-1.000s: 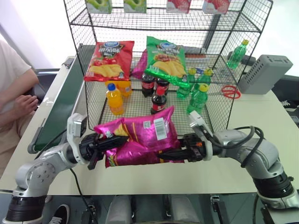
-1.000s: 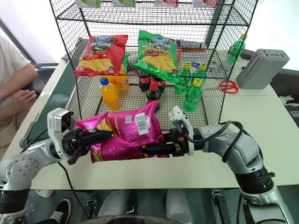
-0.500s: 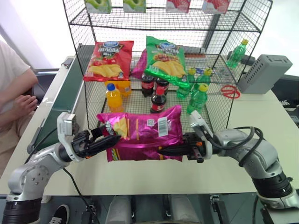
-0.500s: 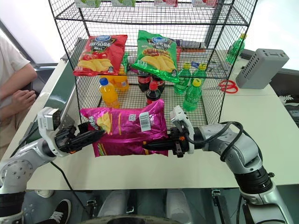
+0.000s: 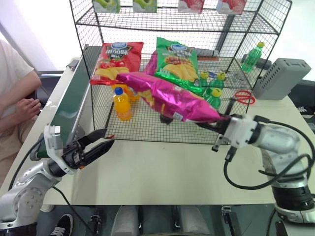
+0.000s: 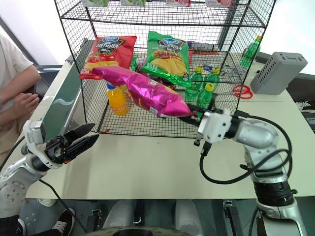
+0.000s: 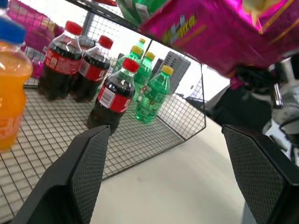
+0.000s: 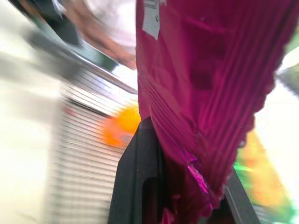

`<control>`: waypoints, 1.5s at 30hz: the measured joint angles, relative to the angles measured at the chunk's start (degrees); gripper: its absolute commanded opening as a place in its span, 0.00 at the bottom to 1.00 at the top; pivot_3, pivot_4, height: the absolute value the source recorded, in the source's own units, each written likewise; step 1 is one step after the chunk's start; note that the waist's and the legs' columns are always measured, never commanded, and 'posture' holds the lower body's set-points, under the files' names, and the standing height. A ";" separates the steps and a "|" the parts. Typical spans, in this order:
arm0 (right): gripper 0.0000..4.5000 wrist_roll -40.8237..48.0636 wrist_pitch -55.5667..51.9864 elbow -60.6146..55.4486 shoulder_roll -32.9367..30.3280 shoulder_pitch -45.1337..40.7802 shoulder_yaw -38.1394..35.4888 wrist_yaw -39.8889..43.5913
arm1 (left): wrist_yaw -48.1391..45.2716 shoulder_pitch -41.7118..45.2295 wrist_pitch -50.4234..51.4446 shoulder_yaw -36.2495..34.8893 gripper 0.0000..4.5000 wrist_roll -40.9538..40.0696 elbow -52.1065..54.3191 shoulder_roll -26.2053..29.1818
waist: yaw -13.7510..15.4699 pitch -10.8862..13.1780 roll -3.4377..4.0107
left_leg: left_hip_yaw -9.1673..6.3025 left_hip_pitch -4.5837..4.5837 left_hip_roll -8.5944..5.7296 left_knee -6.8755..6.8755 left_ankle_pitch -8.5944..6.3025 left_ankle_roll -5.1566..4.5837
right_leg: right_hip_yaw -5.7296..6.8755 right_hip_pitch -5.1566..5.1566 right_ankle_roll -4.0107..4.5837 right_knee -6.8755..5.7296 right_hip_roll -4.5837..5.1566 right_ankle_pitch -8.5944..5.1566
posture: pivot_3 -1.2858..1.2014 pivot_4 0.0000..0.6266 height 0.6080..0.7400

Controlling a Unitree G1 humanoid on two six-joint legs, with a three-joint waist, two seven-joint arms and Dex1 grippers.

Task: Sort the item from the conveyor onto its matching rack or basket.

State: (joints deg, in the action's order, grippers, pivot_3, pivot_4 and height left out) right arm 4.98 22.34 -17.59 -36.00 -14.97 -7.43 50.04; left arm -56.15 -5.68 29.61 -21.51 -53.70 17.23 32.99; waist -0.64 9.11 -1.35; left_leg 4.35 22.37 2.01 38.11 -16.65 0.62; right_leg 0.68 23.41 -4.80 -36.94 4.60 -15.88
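Observation:
The item, a glossy magenta-pink crisp bag point(image 5: 167, 96), hangs in the air in front of the black wire rack point(image 5: 275, 29), stretched out level from my right gripper point(image 5: 212, 123). That gripper is shut on the bag's end seam point(image 8: 187, 154), at the right of the table. My left gripper point(image 5: 101, 145) stands open and apart from the bag, well above the table near its left front. Between its black fingers point(image 7: 88, 172) the rack's cola bottles point(image 7: 112, 100) show. The dark-green conveyor point(image 5: 74, 98) runs along the table's left side.
Red point(image 5: 114, 61) and green point(image 5: 177, 61) crisp bags lean on the rack's middle tier. Orange point(image 5: 121, 104), cola and green bottles point(image 5: 212, 98) stand on its bottom mesh. A grey box point(image 5: 279, 77) and red scissors point(image 5: 243, 97) lie at the right. A person's arm point(image 5: 17, 105) rests left of the conveyor.
My left gripper let go of the bag, opened and drew back to the left. My right gripper rolled and rose to the right, lifting the bag a little higher.

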 measured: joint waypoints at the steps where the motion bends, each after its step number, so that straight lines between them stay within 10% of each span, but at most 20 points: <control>1: 0.01 -3.29 2.29 1.17 -0.11 -0.59 -2.13 -3.28 | -0.06 0.50 -0.27 0.46 0.90 0.38 0.04 -0.10 | -0.03 0.00 -0.01 | 0.00 -0.01 0.00 0.02 0.00 0.01 | 0.00 -0.01 0.01 -0.02 0.00 0.00 | 0.52 0.24 1.00; 9: 0.01 -22.41 5.63 15.88 -5.33 -6.60 -9.46 -24.46 | -0.64 7.79 -1.73 4.99 0.90 3.07 -0.35 -0.87 | -0.15 0.07 0.08 | 0.02 -0.03 0.00 0.01 0.04 0.06 | -0.07 0.03 0.09 -0.08 -0.04 -0.05 | 0.52 0.24 1.00; 45: 0.01 -11.94 12.27 13.49 -5.73 -5.98 1.45 -20.48 | -0.05 5.27 -0.16 4.62 0.90 1.76 0.89 -0.68 | -0.23 0.18 0.19 | 0.05 -0.06 0.16 0.02 0.03 0.05 | -0.16 0.01 -0.12 -0.10 -0.12 -0.01 | 0.52 0.24 1.00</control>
State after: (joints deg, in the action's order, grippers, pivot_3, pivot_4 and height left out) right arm -6.96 34.61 -4.11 -41.73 -20.95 -5.98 29.55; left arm -56.20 -0.41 29.45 -16.89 -51.94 18.13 32.31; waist -0.87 9.30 -1.16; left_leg 4.40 22.32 2.17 38.13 -16.61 0.66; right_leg 0.52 23.42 -4.92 -37.04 4.49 -15.89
